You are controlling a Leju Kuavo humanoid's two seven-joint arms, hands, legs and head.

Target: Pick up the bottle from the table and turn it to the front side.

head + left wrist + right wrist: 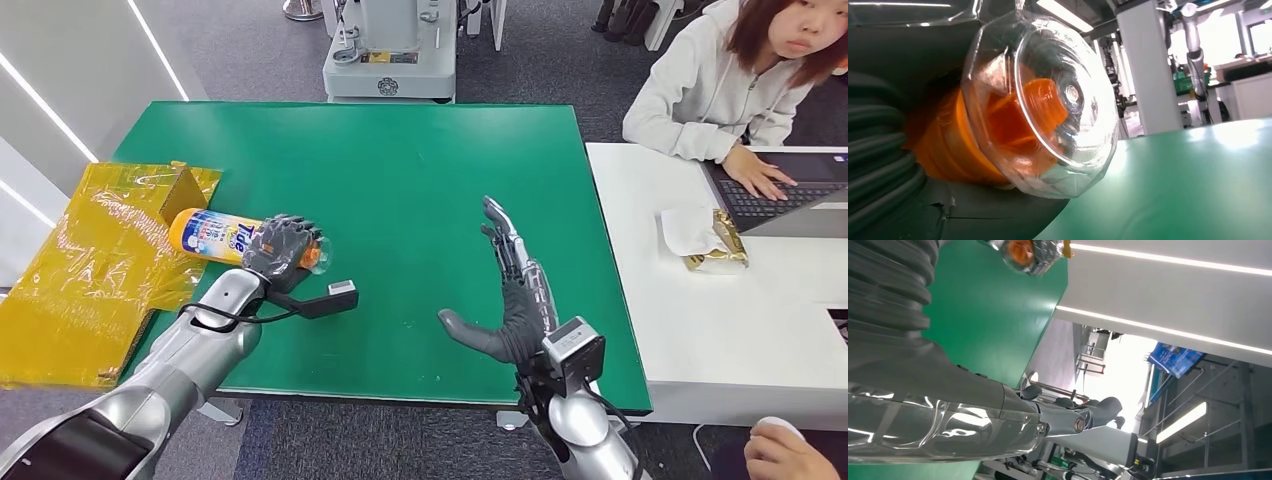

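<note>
An orange bottle (212,236) with a blue and white label is held on its side in the air over the left of the green table (400,170). My left hand (279,249) is wrapped over its cap end and grips it. The left wrist view shows the bottle's clear cap (1048,105) and orange neck close up, just above the green surface. My right hand (510,290) stands on edge near the table's front, fingers straight and apart, thumb out to the left, holding nothing. In the right wrist view the bottle's cap end (1023,252) appears far across the table.
A crumpled yellow plastic sheet (90,270) with a small brown box (183,190) lies at the table's left edge. To the right stands a white desk (740,320) where a person (730,80) types on a laptop (790,190). A machine base (390,50) stands behind the table.
</note>
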